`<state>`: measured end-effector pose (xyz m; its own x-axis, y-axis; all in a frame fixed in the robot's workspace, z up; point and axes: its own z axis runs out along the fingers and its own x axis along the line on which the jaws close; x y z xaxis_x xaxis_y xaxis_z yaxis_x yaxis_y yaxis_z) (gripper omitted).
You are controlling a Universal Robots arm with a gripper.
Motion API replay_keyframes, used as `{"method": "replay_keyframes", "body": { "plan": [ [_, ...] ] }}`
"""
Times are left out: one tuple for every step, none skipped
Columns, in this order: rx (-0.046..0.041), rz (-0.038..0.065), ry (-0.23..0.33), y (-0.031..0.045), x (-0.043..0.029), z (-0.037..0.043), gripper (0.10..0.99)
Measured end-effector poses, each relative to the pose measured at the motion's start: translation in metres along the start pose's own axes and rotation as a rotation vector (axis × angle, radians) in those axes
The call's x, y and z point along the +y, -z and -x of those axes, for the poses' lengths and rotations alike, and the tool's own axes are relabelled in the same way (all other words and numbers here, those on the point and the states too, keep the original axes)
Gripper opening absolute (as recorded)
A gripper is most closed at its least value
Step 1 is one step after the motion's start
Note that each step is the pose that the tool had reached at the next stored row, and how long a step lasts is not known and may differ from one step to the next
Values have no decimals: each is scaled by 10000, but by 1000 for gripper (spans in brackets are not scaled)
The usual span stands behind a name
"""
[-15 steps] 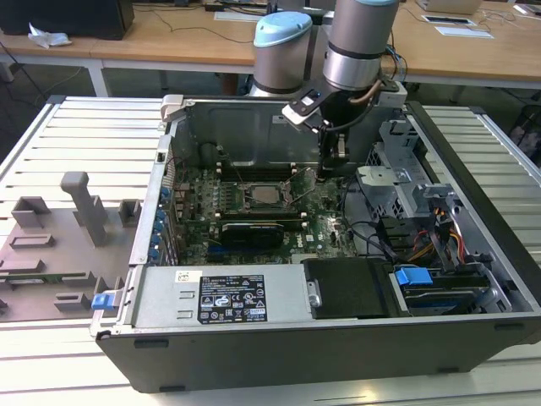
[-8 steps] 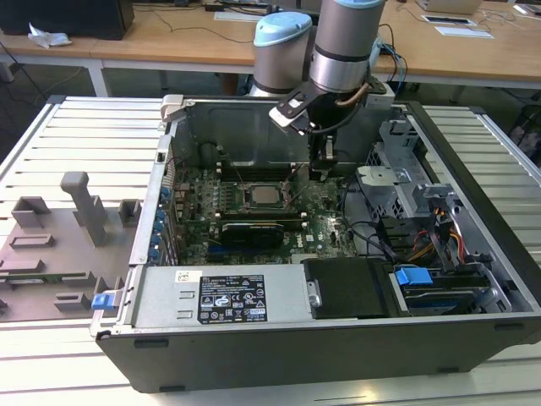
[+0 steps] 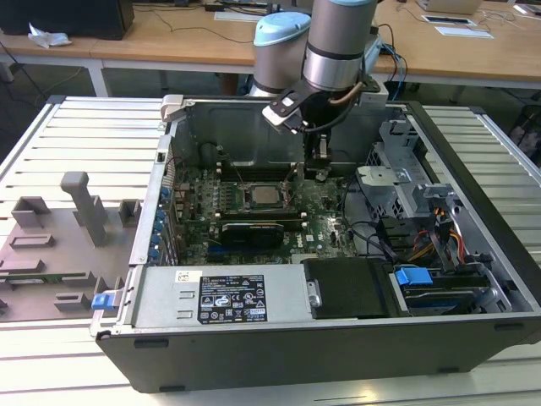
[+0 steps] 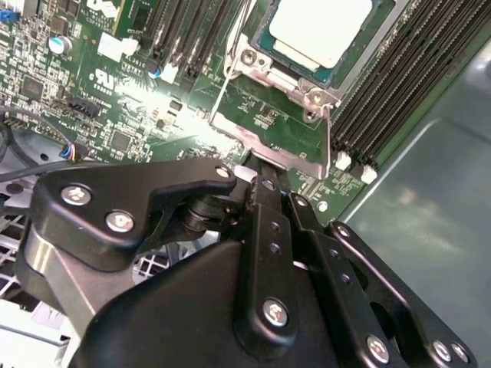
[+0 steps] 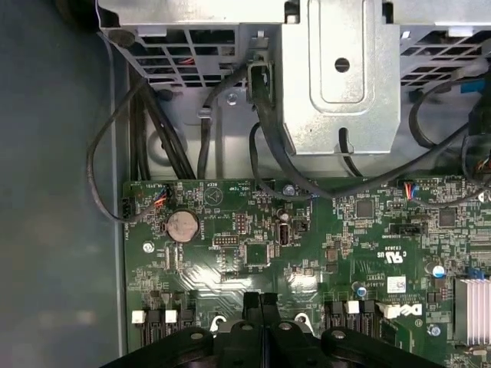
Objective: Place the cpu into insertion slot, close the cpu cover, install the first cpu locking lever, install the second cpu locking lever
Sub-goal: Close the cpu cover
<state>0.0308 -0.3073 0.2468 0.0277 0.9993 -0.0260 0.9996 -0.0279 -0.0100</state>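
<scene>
The cpu (image 4: pixel 321 29) lies seated on the motherboard (image 4: pixel 138 84), beside the raised cpu cover (image 4: pixel 276 130). The gripper (image 4: pixel 259 170), fingers clenched on nothing, hovers at the cover's edge. Any sideways slip there could scrape board components or nudge the cover.

- The silver and pale-blue jointed robot arm (image 3: pixel 338 42) stands at the far side, towards the exterior view's right, its wrist pointing straight down.
- Its black metal linkage gripper (image 3: pixel 319 167) hangs low and vertical.
- In both wrist views the black fingers (image 5: pixel 253 305) (image 4: pixel 265 201) press together, no gap between them.
</scene>
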Motion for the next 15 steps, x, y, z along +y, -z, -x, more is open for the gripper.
{"method": "replay_keyframes", "body": {
  "plan": [
    [0, 1, -1, 15, 0, 1, 106],
    [0, 0, -1, 32, -1, 1, 106],
    [1, 0, -1, 41, -1, 1, 106],
    [2, 1, -1, 41, -1, 1, 106],
    [3, 1, -1, 41, -1, 1, 106],
    [1, 0, -2, 42, -1, 1, 106],
    [0, 0, -1, 42, -1, 1, 106],
    [0, 0, -3, 42, -5, 2, 106],
    [-1, -2, -2, 43, -12, 2, 106],
    [-1, -1, -1, 43, -21, 2, 106],
    [-1, 0, -2, 42, -34, 2, 106],
    [0, 0, -1, 42, -46, 3, 106],
    [0, 0, -1, 42, -58, 3, 106],
    [0, 0, -1, 42, -68, 3, 106],
    [0, 0, 0, 42, -81, 3, 106]
  ]
}}
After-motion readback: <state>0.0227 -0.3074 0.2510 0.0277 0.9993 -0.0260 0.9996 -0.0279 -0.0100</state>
